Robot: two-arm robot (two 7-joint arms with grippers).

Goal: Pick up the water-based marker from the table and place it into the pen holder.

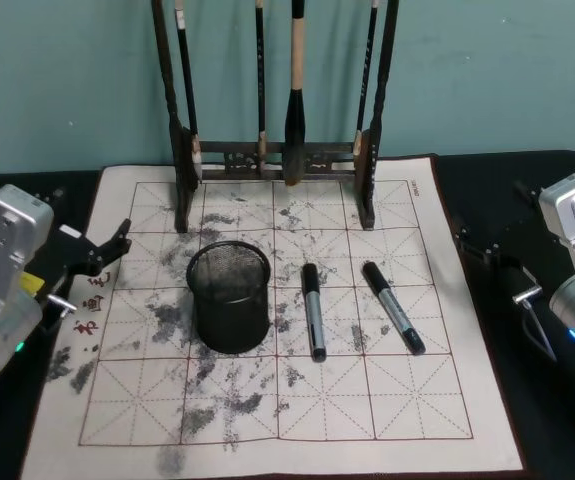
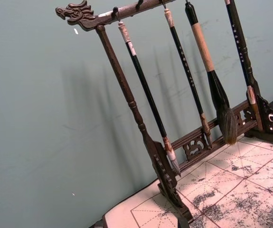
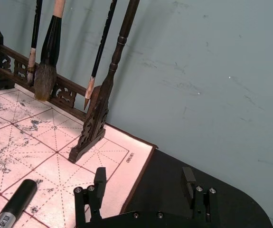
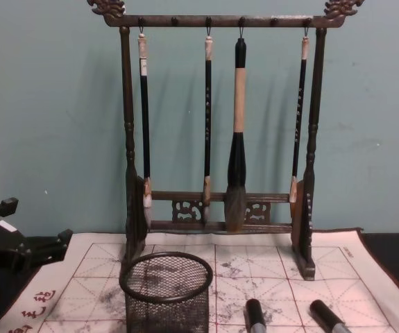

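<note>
**Nothing Grasped Yet: Both Markers Lie on the Cloth**

No part of the task is seen to be done. The holder (image 1: 229, 297) stands upright on the cloth (image 1: 367, 405) that is spread over the worktop (image 1: 557, 430), and no marker is seen inside it. Two dark markers are laid flat on the cloth to the holder's right. The left marker (image 1: 313, 312) lies just beside the holder, and the right marker (image 1: 394, 308) lies a little farther off, tilted. Neither is touched. Which of the two is water-based cannot be told.

The left pincer (image 1: 107, 250) is held at the cloth's left edge, apart from the holder; its jaws appear to be apart, with nothing between them. The right pincer (image 3: 144, 183) is held at the cloth's right edge, where the bare worktop begins, with its jaws wide apart and empty. The whole job is judged to remain: a reach, a grasp, a lift, a carry over the holder's rim and a release.

Red characters (image 1: 92, 300) are printed down the cloth's left margin but cannot be read. A small dark mark (image 3: 130, 156) is printed in the cloth's border and is likewise illegible. Pale labels with dark lettering are carried on the marker barrels, too small to be read. Fine characters run down the handles of the brushes (image 4: 207, 104) hung on the rack (image 4: 315, 139), and they are unreadable. No brand can be made out.
</note>
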